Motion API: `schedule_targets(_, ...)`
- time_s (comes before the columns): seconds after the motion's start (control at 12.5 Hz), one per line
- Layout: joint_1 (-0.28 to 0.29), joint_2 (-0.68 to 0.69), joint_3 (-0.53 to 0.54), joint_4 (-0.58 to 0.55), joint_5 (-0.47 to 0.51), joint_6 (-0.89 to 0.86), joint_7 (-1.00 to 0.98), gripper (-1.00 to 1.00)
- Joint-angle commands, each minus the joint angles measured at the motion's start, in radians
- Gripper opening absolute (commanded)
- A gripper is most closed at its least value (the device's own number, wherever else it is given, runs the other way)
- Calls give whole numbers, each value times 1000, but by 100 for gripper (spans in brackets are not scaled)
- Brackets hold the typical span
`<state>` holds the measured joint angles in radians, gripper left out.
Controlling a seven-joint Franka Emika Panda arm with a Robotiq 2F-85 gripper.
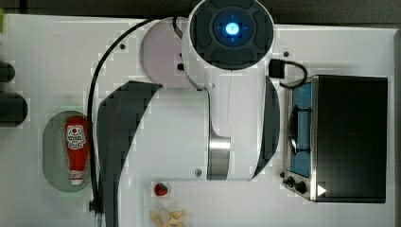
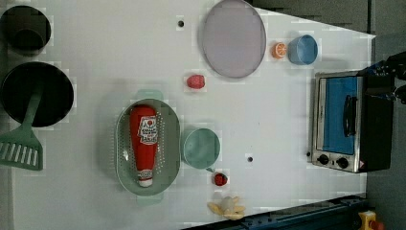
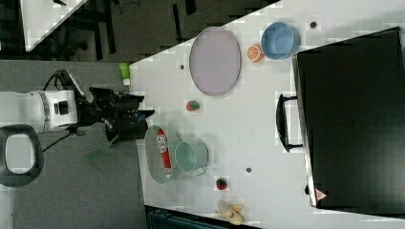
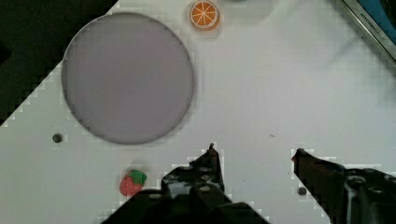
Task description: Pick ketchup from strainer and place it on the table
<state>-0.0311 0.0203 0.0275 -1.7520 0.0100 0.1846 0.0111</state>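
Observation:
The ketchup (image 2: pixel 143 143), a red squeeze bottle with a white cap, lies flat in the pale green strainer (image 2: pixel 123 158) on the white table (image 2: pixel 268 124). The top view has the ketchup (image 1: pixel 77 149) and strainer (image 1: pixel 51 151) at its left, beside the arm. In the right view the ketchup (image 3: pixel 163 150) lies in the strainer (image 3: pixel 152 160), with my gripper (image 3: pixel 145 113) up and apart from it toward the right view's left. In the wrist view my gripper (image 4: pixel 255 151) is open over bare table (image 4: pixel 280 93), nothing between its fingers.
A green cup (image 2: pixel 201 147) touches the strainer. Strawberries (image 2: pixel 195 81) (image 2: pixel 220 179), a grey plate (image 2: pixel 233 38), an orange slice (image 2: pixel 279 50), a blue bowl (image 2: pixel 302 49) and banana pieces (image 2: pixel 227 207) lie around. A toaster oven (image 2: pixel 342 122), black pan (image 2: pixel 36 93) and spatula (image 2: pixel 21 143) sit at the sides.

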Motion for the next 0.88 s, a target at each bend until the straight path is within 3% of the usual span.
schedule_targets(0.08,-95,-242,104,-142,11,-151,54,58)
schedule_targets(0.24,-86,-232,138,-142,19,-127,54,100)
schedule_targets(0.88,-45,-95,493,-143,22,70,55,100)
